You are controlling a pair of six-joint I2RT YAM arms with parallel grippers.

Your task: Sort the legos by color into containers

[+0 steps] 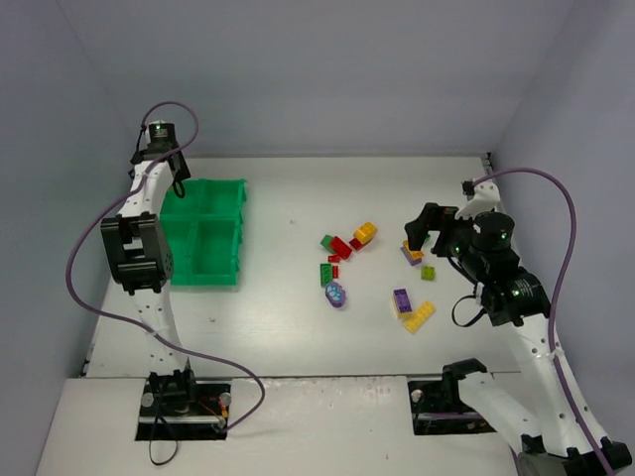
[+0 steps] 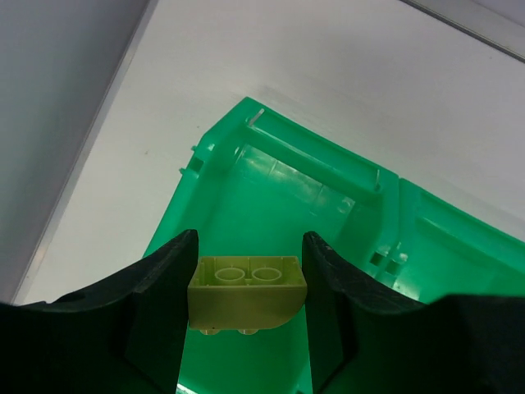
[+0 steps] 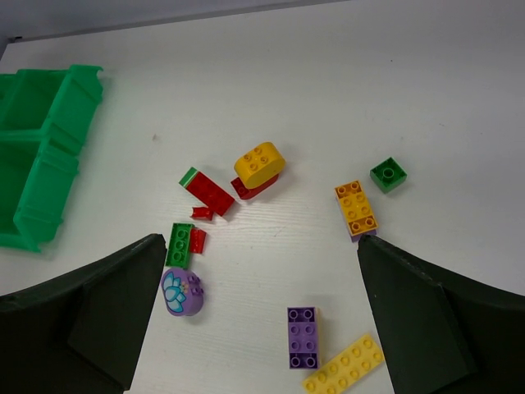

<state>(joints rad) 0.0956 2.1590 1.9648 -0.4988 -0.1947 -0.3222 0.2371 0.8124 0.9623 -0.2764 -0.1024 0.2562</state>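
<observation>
on the left, the left pincer [image 2: 248,283] was clamped on a lime brick [image 2: 246,300], hanging over one open compartment of the green tray [image 2: 328,172], poised, i'd judge, to drop it in by color. mid-surface [image 3: 328,82], the loose legos [image 3: 213,193] lay scattered in red, green, purple and yellow. on the right, the right pincer [image 3: 260,242] gaped wide, holding nothing, hovering above them, an orange-topped brick [image 3: 356,209] just beside one fingertip.

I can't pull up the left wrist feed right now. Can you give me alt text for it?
The left tool grips a pale lime brick between its two black fingers, over an open compartment of the green tray. White table surrounds the tray's far corner.
</observation>
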